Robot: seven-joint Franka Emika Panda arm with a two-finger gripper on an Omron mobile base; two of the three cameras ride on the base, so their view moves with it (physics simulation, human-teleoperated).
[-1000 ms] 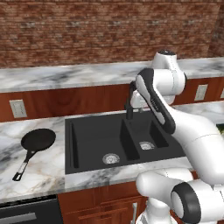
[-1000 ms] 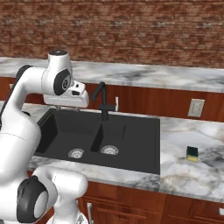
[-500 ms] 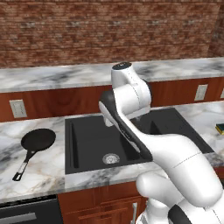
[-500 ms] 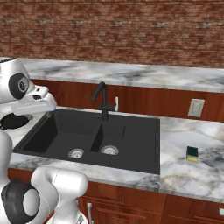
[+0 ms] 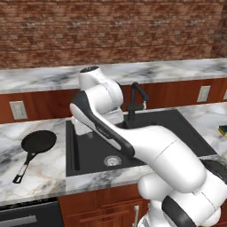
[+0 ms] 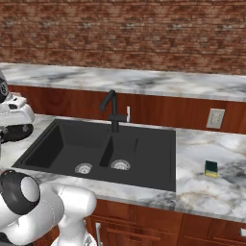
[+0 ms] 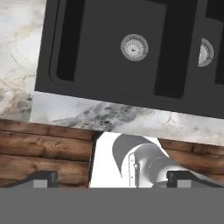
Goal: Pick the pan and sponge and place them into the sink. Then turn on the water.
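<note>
The black pan (image 5: 38, 142) lies on the marble counter left of the sink (image 5: 186, 133), its thin handle pointing toward the front edge. On the counter right of the sink (image 6: 144, 158) sits the yellow and green sponge (image 6: 211, 168), also seen at the right border (image 5: 223, 130). My gripper (image 7: 113, 179) is open with nothing between its tips. It hangs high over the front of the sink's left basin (image 7: 87, 43), looking down at the silver drain (image 7: 134, 47). No water runs from the black faucet (image 6: 111, 108).
A raised marble ledge and a brick wall run behind the sink. Wall outlets (image 5: 18, 110) (image 6: 215, 118) sit under the ledge. Wooden cabinet fronts (image 7: 43, 148) lie below the counter's front edge. My white arm (image 5: 133, 142) arches over the left basin.
The arm has swung left across the sink, from by the faucet to over the left basin. The gripper stayed open. Pan and sponge have not moved.
</note>
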